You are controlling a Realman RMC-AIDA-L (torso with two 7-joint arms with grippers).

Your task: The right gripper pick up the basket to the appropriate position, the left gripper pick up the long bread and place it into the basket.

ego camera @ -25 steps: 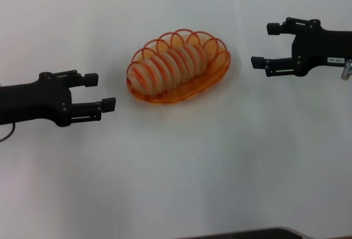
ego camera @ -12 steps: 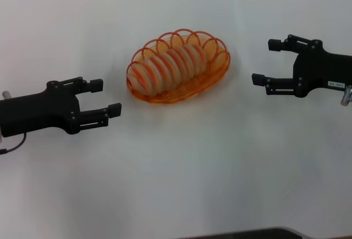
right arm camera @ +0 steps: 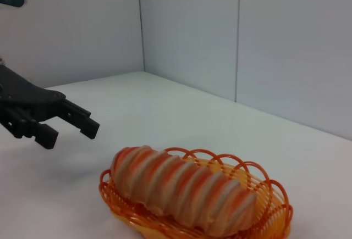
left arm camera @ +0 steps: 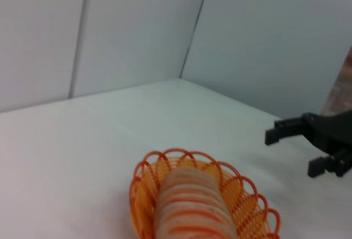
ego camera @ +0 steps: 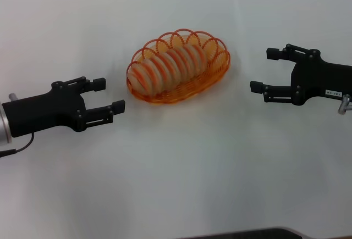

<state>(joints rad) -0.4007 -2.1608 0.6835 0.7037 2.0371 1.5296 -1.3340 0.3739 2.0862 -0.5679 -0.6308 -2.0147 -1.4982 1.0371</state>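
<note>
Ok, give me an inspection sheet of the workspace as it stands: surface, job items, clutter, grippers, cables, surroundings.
Surface: white table, bare apart from the job's things.
Basket: orange wire, sitting on the table between the two arms.
Long bread: lying lengthwise inside the basket.
Clutter: nothing seen.
Left gripper: open, empty, on the basket's left side, apart from it.
Right gripper: open, empty, on the basket's right side, apart from it.
Cables: a thin dark cable trails from the left arm at the frame edge.
Surroundings: pale grey panelled walls behind the table.
</note>
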